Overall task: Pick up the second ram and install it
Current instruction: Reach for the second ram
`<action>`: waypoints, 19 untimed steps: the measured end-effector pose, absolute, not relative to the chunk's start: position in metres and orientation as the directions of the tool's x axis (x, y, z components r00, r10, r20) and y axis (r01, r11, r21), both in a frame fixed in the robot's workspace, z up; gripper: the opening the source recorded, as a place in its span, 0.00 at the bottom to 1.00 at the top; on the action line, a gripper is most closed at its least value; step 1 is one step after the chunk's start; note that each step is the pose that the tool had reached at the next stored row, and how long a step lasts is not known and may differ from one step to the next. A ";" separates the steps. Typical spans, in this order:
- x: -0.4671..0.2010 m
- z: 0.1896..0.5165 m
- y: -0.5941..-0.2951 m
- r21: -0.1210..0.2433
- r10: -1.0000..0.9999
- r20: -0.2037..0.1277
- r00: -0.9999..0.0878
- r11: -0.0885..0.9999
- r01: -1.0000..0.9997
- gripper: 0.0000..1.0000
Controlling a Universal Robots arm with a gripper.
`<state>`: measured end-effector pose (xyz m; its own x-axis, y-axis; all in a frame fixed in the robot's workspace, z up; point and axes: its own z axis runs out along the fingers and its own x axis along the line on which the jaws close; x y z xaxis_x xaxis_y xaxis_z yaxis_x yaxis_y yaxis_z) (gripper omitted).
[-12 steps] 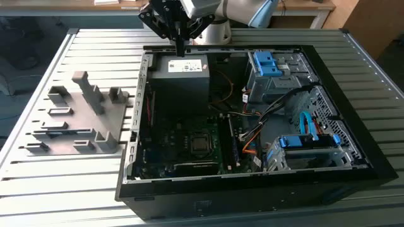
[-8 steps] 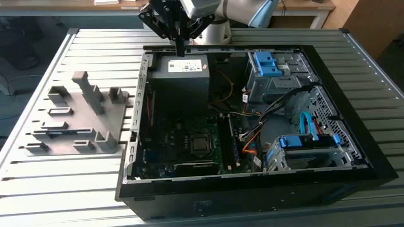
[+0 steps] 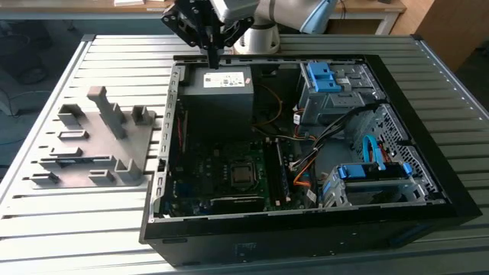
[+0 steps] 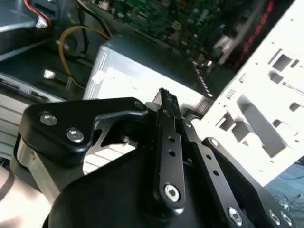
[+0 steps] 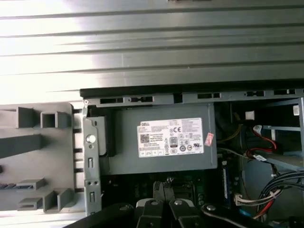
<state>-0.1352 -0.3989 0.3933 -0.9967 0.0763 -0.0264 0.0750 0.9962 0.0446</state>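
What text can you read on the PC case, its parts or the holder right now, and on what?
White label on the power supply: several printed lines and marks, only "DELL" legible.
Small pink sticker at the label's edge: not legible.
Motherboard: any markings cannot be made out.
Grey holder block: no text seen.
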 end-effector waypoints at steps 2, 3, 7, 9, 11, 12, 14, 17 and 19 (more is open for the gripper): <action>-0.145 0.393 -0.399 0.044 0.076 -0.028 -0.997 0.996 0.075 0.10; -0.149 0.393 -0.399 0.044 0.076 -0.028 -0.997 0.996 0.075 0.10; -0.167 0.393 -0.399 0.045 0.076 -0.029 -0.997 0.996 0.075 0.10; -0.176 0.393 -0.399 0.045 0.076 -0.030 -0.997 0.996 0.075 0.10; -0.185 0.392 -0.399 0.045 0.076 -0.030 -0.997 0.996 0.075 0.10; -0.190 0.392 -0.399 0.045 0.076 -0.031 -0.997 0.996 0.075 0.10; -0.199 0.392 -0.399 0.045 0.076 -0.031 -0.997 0.996 0.075 0.10; -0.213 0.392 -0.399 0.045 0.076 -0.031 -0.997 0.996 0.075 0.10; -0.221 0.391 -0.399 0.045 0.076 -0.031 -0.997 0.996 0.075 0.10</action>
